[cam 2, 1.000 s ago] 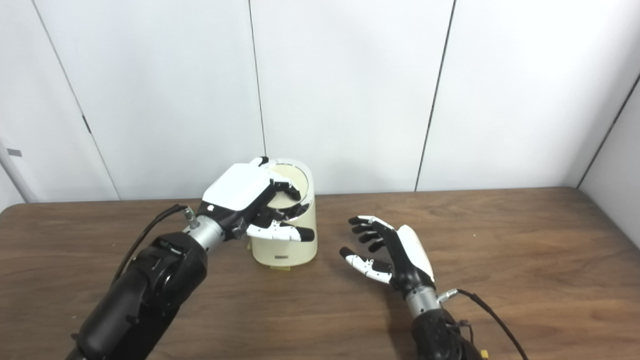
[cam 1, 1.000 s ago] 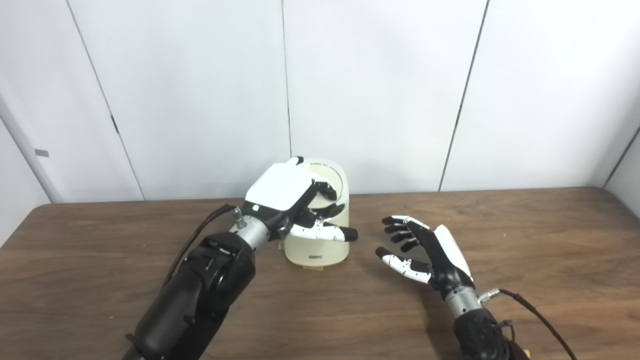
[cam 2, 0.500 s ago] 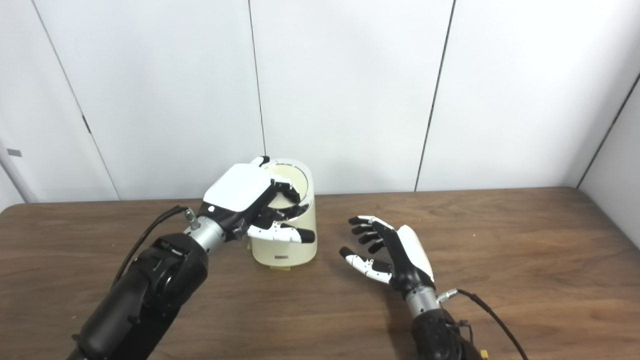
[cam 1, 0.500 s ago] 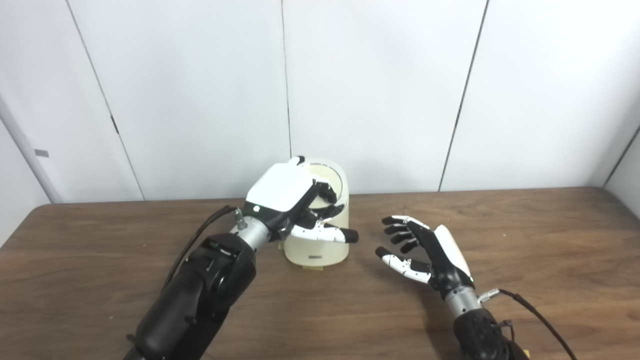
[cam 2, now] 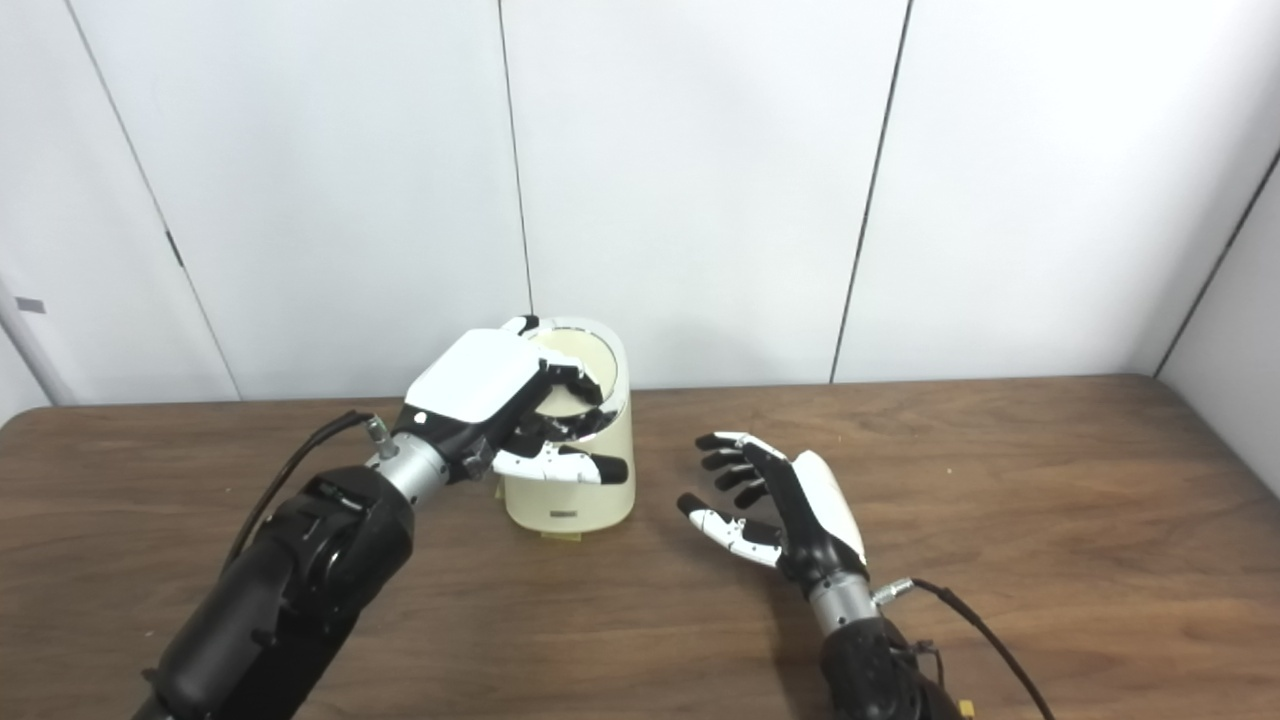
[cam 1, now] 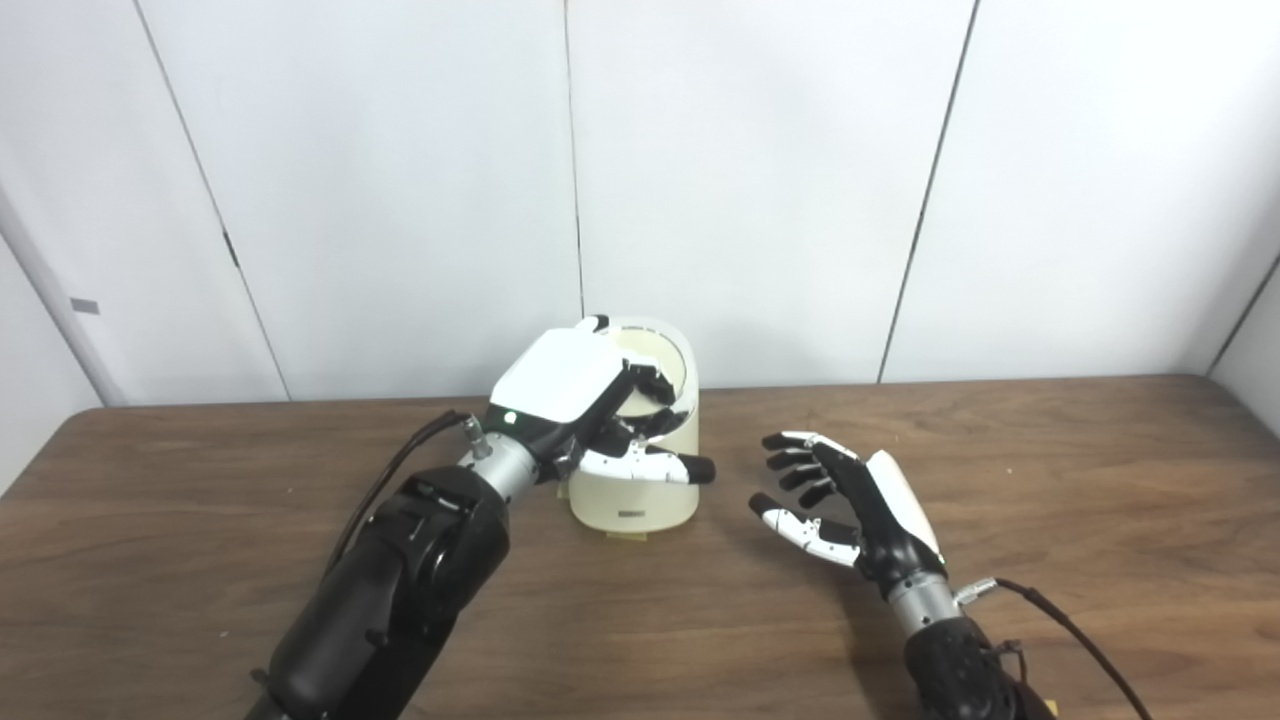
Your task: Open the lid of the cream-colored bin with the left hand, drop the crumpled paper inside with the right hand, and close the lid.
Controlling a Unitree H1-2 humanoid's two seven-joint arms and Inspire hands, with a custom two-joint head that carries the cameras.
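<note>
The cream-colored bin point(cam 1: 640, 495) stands on the table at the back, left of centre. Its round lid point(cam 1: 662, 358), a cream disc in a white ring, is tilted towards me. My left hand point(cam 1: 570, 385) lies over the top of the bin, fingers curled on the lid's near edge and thumb stretched across the bin's front. My right hand point(cam 1: 850, 495) hovers a little right of the bin, palm facing left, fingers spread, holding nothing. No crumpled paper shows anywhere, and the bin's inside is hidden.
The brown wooden table point(cam 1: 1080, 470) runs back to a white panelled wall point(cam 1: 760, 180). A black cable point(cam 1: 1075, 630) trails from my right wrist and another point(cam 1: 400, 470) from my left forearm.
</note>
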